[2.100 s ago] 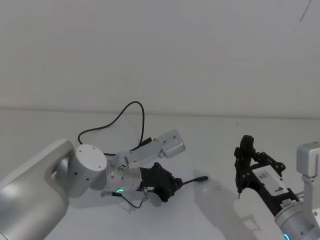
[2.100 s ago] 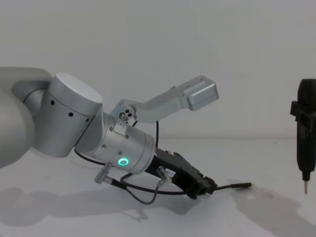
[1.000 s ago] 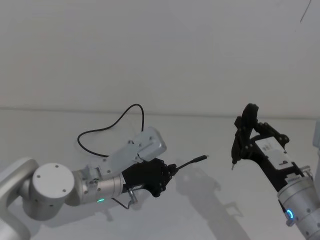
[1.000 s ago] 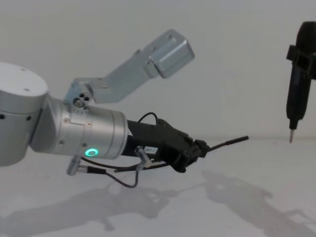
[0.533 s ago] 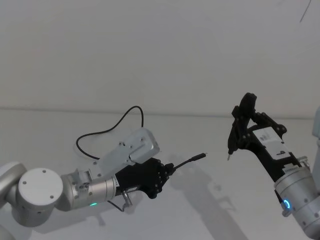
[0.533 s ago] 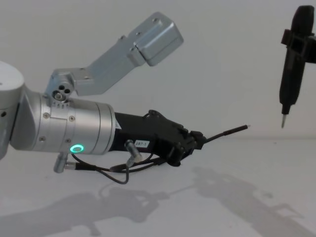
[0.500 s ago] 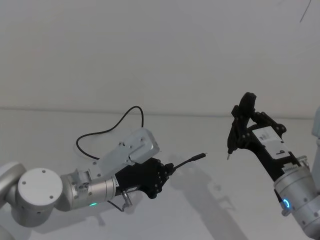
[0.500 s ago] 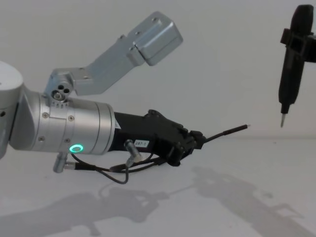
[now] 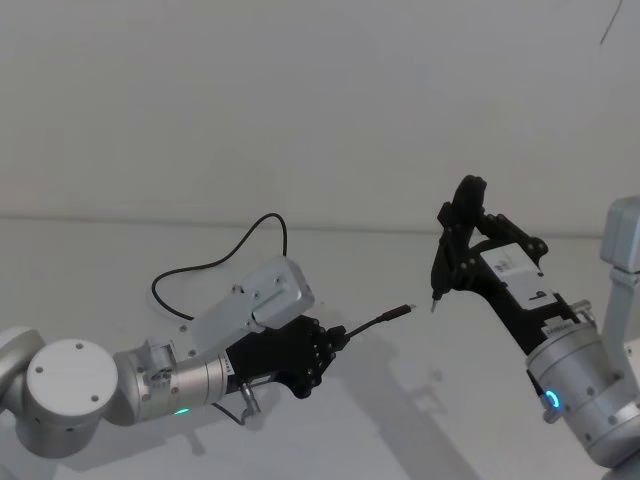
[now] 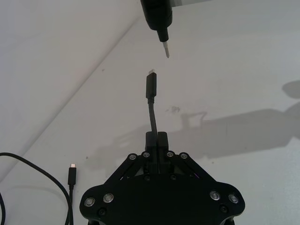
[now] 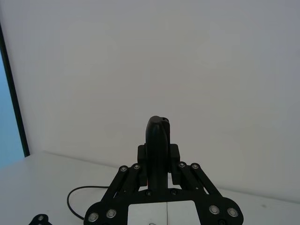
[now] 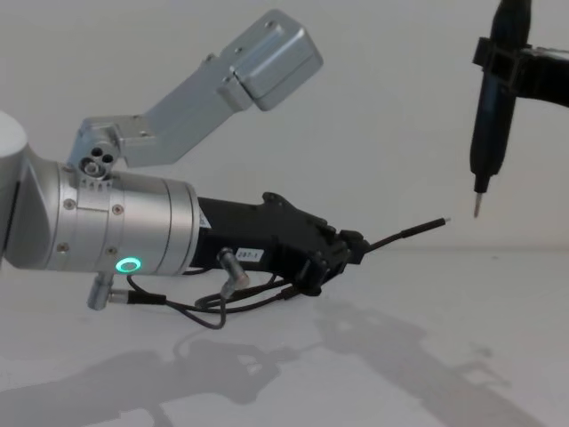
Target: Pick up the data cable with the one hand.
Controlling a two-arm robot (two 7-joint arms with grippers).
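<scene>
Head view, lower left of the frame: your left tool [image 9: 338, 341] was clamped narrow on the data cable [image 9: 378, 320], a little way behind its plug. That short free end stuck out up and to the right, in the air over the desk [image 9: 400, 430], and finished around the middle of the frame. Behind the tool, the rest of the cable curled in a big loop lying on the desk, left of centre.

Your right tool [image 9: 462, 248] came in from the lower right, closed on a slim black stick [image 9: 455, 225] with a metal tip pointing down. The tip hung just right of the plug, close but not touching.

Chest view, same deal. The left tool [image 12: 349, 245] sat mid-frame with the cable [image 12: 404, 234] angling up to the right. The stick [image 12: 493, 98] was in the upper right, its tip a bit above and right of the plug with a gap between. A green ring light [image 12: 130, 264] glowed on the silver wrist at the left.

In the left wrist view the cable [image 10: 151, 98] ran straight out from the pinched tool [image 10: 157, 140] toward the stick [image 10: 157, 14]. The far plug [image 10: 72, 173] lay flat on the desk.

In the right wrist view the right tool [image 11: 158, 159] gripped the stick [image 11: 158, 133].
</scene>
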